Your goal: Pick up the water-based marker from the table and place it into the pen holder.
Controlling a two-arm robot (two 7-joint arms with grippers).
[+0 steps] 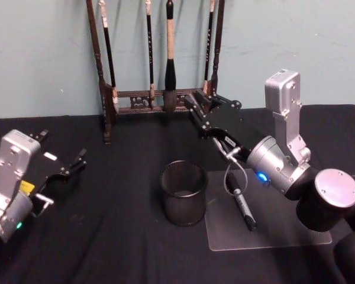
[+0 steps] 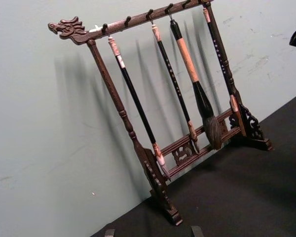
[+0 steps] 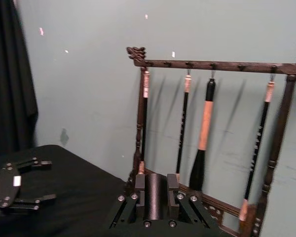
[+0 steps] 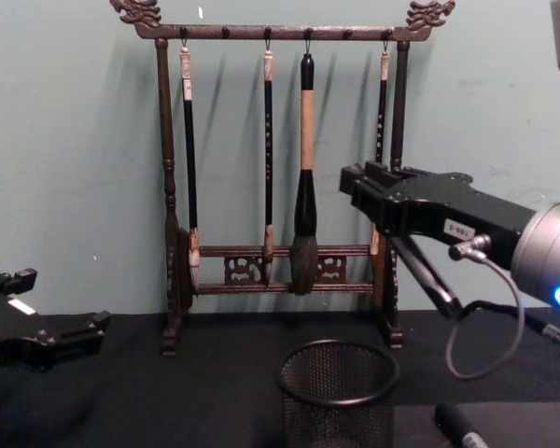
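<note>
Marker (image 1: 241, 204) lies ungrasped on the table (image 1: 106, 248) beside the pen holder (image 1: 183, 192); my right pincer (image 1: 198, 99) hovers upper centre, nearly closed; left pincer (image 1: 64, 179) wide.

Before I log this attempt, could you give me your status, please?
Left gripper open, low at left. Right gripper raised before brush rack. Marker on mat, right of pen holder. Nothing between them.

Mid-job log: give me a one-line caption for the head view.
Marker lies on clear mat beside mesh pen holder; right claw hovers near brush rack, left claw open at left.
</note>
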